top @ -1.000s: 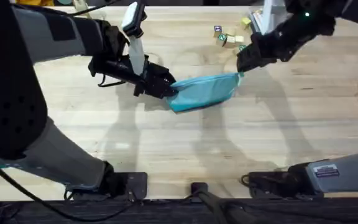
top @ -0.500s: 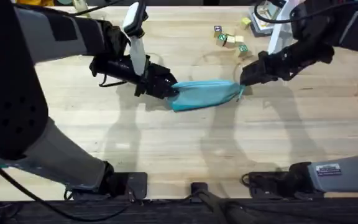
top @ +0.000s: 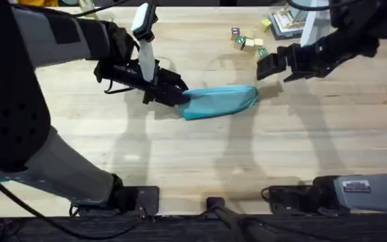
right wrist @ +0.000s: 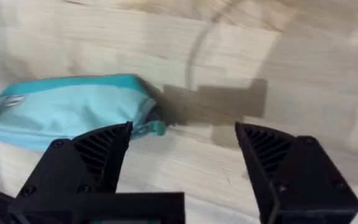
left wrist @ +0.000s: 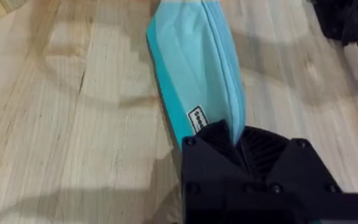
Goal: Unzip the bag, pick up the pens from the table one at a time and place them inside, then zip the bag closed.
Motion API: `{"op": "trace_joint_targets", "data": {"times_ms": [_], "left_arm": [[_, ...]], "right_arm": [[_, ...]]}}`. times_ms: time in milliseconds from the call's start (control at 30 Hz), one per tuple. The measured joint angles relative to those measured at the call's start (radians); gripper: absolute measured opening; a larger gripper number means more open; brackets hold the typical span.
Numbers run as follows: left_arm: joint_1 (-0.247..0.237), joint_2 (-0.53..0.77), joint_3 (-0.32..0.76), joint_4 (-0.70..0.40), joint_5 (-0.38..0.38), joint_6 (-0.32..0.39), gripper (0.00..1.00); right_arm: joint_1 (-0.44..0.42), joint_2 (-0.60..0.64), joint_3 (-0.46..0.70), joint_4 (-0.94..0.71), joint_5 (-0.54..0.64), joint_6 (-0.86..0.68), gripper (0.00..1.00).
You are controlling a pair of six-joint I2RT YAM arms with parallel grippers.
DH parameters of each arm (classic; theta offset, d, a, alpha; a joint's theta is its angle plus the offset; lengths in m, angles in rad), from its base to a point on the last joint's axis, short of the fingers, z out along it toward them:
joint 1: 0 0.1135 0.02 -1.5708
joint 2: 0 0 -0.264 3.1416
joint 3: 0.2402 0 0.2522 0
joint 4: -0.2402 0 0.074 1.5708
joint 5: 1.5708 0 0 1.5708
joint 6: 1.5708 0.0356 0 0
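Note:
The teal-blue bag (top: 219, 101) lies flat on the pale wooden table (top: 200, 161), its zip running along the top. My left gripper (top: 183, 96) is shut on the bag's left end; in the left wrist view the bag (left wrist: 194, 68) runs away from my black fingers (left wrist: 266, 155), which pinch its fabric. My right gripper (top: 262, 67) hangs open just beyond the bag's right end, apart from it. In the right wrist view the bag (right wrist: 73, 109) and its small zip pull (right wrist: 156, 128) lie ahead of my right gripper (right wrist: 182, 155), whose jaws are spread wide. The pens are out of view.
A few small coloured blocks (top: 247, 42) lie at the back of the table, beyond the bag. A stack of flat things (top: 284, 20) sits at the back right. Bare wood stretches in front of the bag.
My right gripper let go of the bag's right end, opened and drew back up and to the right. The bag's raised right end dropped flat. The left gripper held still.

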Motion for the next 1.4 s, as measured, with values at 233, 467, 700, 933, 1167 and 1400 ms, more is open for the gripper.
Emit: {"op": "trace_joint_targets", "data": {"times_ms": [233, 467, 700, 933, 1167, 1400], "left_arm": [[0.000, 0.000, 0.000, 0.000, 0.000, 0.000, 0.043], [0.000, 0.000, 0.000, 0.000, 0.000, 0.000, 0.042], [0.000, 0.000, 0.000, -0.004, 0.019, -0.003, 0.989], [0.000, 0.000, 0.000, -0.004, 0.021, -0.003, 0.994], [0.014, -0.003, 0.009, -0.018, 0.022, -0.004, 0.998], [0.069, -0.152, 0.075, -0.125, -0.082, -0.008, 0.998]], "right_arm": [[0.067, -0.138, 0.002, -0.013, 0.000, -0.047, 0.997], [0.081, -0.224, 0.003, -0.023, 0.000, -0.061, 0.998], [0.081, -0.258, 0.003, -0.027, 0.000, -0.064, 0.998], [0.081, -0.258, 0.003, -0.026, 0.000, -0.079, 0.998], [0.081, -0.258, 0.003, -0.027, 0.000, -0.086, 0.998], [0.081, -0.258, 0.003, -0.026, 0.021, -0.087, 0.998]]}}
